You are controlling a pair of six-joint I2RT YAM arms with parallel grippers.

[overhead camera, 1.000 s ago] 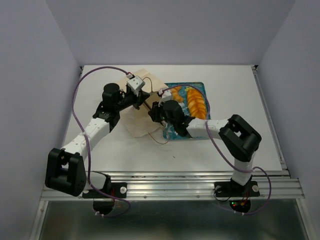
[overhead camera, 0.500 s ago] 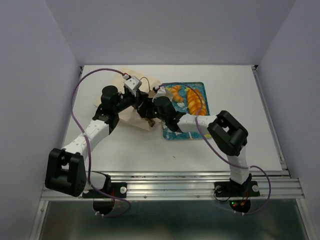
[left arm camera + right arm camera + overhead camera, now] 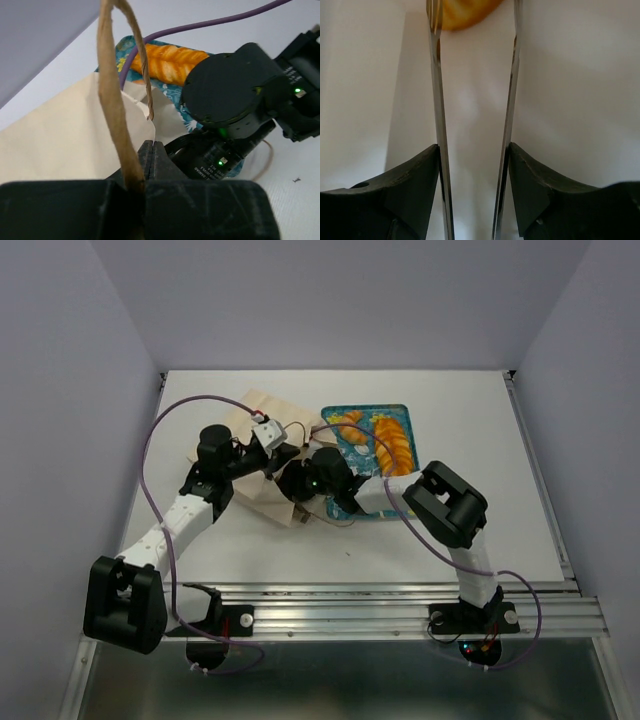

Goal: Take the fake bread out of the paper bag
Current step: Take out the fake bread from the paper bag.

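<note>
So the paper bag (image 3: 250, 412) is on the white tabletop (image 3: 480, 440), left of centre in the overhead view, with its mouth side held up by the left hand and facing the lower right. Right next to it on the right is a teal floral tray (image 3: 404, 416), and it's got two pieces of the fake bread on it. The long braided loaf (image 3: 392, 440) is on the right side and the shorter curved piece (image 3: 350, 428) is in the tray's upper left corner.

The left hand (image 3: 151, 145) has its fingers pressed together, clamped on the paper rim of the bag's mouth, with the brown loop handle (image 3: 112, 100) passing over them. In the left wrist view the cord runs up over the fingers to the top of the frame. Behind it you can see the pale bag, the loaf on the tray, and the black wrist of the right arm (image 3: 235, 95) sitting just beside the bag's edge.

The right hand (image 3: 475, 30) has its fingers apart with nothing between them. All its camera sees is pale, smooth surface on every side, so it looks like it's pushed inside the bag. At the top edge of that frame, around the left fingertip, there's a glossy orange-golden blob (image 3: 465, 12). It looks like bread, but it's too blurry to tell which piece.
</note>
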